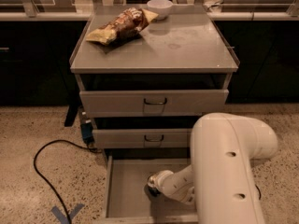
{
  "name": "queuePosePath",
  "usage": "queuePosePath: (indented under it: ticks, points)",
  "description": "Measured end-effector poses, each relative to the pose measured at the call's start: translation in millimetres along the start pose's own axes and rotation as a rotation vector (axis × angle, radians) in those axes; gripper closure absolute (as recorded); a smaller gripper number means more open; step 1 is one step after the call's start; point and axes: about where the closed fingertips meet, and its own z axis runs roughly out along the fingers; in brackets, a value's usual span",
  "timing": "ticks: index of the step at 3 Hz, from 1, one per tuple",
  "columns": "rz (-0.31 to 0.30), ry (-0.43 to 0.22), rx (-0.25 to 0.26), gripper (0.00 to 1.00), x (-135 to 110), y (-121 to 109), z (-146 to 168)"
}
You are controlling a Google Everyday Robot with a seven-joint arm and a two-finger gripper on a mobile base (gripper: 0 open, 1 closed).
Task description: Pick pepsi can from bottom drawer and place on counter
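**Claw down in the bottom drawer, can partly in sight**

Camera view: the claw [153,186] sits low inside the open bottom drawer [124,190], at the tip of the thick white arm [224,171] that reaches in from its right. The claw is closed, but whether it is holding anything cannot be told; its working end is turned away and dark. The pepsi can shows partly, dark, just under the claw's tip. Bare drawer floor lies to the claw's left, and the can is right at the claw.

Directly above the claw hang the two closed drawer fronts, the middle one [140,138] close overhead and the upper one [154,101] above that. Higher up is the counter [187,45]. A chip bag [120,27] lies up and to the claw's left, and a white bowl [160,7] stands at the back, almost in line above the claw.

To do this step well, I judge the grasp should take the can squarely across its round body. The lift should then draw outward, toward the drawer's open front, before rising, so that the wrist clears the middle drawer front. The bare stretch of counter up and to the claw's right looks the safest landing spot.
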Motion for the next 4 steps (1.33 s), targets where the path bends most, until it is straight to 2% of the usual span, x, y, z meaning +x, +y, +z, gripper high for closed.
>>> queuePosePath:
  ticks: [1,2,4]
  points:
    - [0.014,-0.009,-0.06,1.0,-44.2,-5.2,-35.5]
    - [0.037,0.002,-0.096,1.0,-90.4,-9.0,-68.4]
    - [0.102,0.005,-0.138,1.0,-177.1,-5.7,-128.4]
